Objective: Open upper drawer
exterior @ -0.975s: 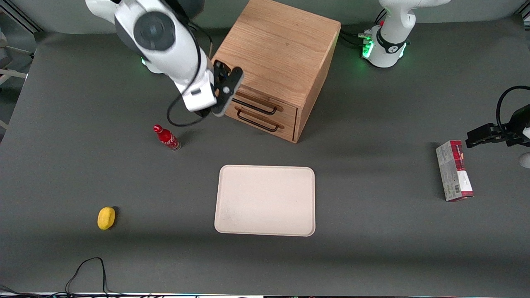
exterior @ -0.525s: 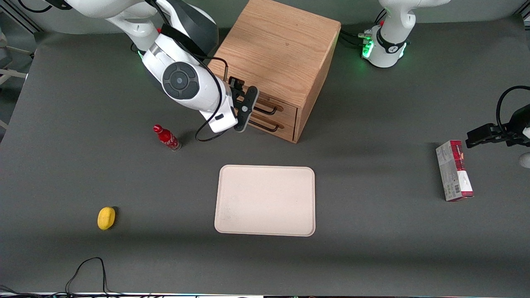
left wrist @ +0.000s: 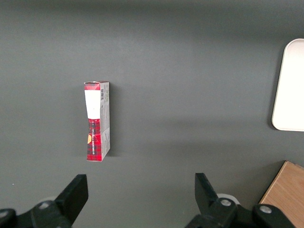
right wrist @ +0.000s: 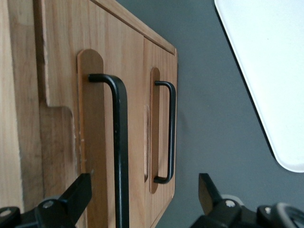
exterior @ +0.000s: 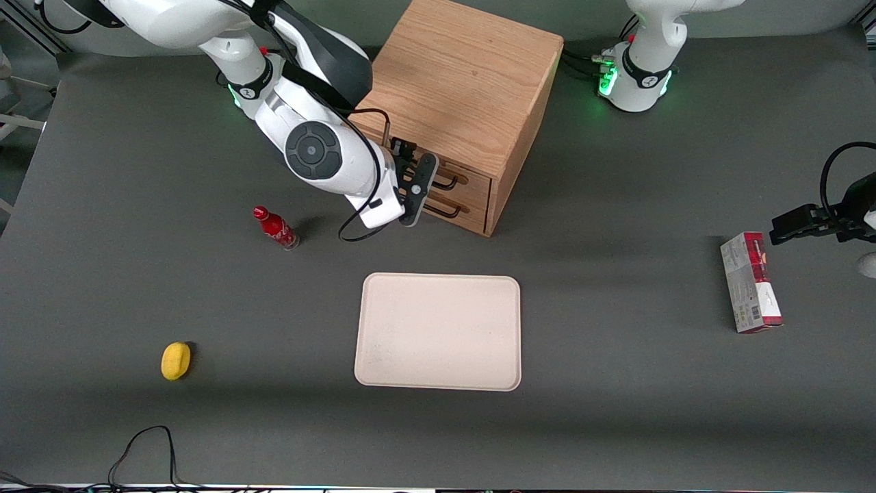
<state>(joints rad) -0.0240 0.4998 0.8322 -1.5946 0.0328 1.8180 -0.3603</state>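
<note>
Approaching upper drawer (exterior: 460,179): still shut, topmost of two in oak cabinet (exterior: 465,75) near tabletop's edge farthest from front camera. Your gripper (exterior: 419,188) hangs just in front of drawer faces, fingers spread wide, holding nothing. Straddle upper handle (right wrist: 121,142), not lower handle (right wrist: 170,133), close fully, then pull straight out along drawer's travel.

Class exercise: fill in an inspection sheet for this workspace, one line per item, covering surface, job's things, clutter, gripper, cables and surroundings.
Surface: dark grey table.
Job's things: upper drawer shut, in wooden cabinet.
Clutter: beige tray, red bottle, yellow fruit, red box.
Gripper: gripper open in front of the drawers, fingers either side of the upper handle.
Cables: black cable at the table's near edge.
Surroundings: another robot arm at the back right.
</note>
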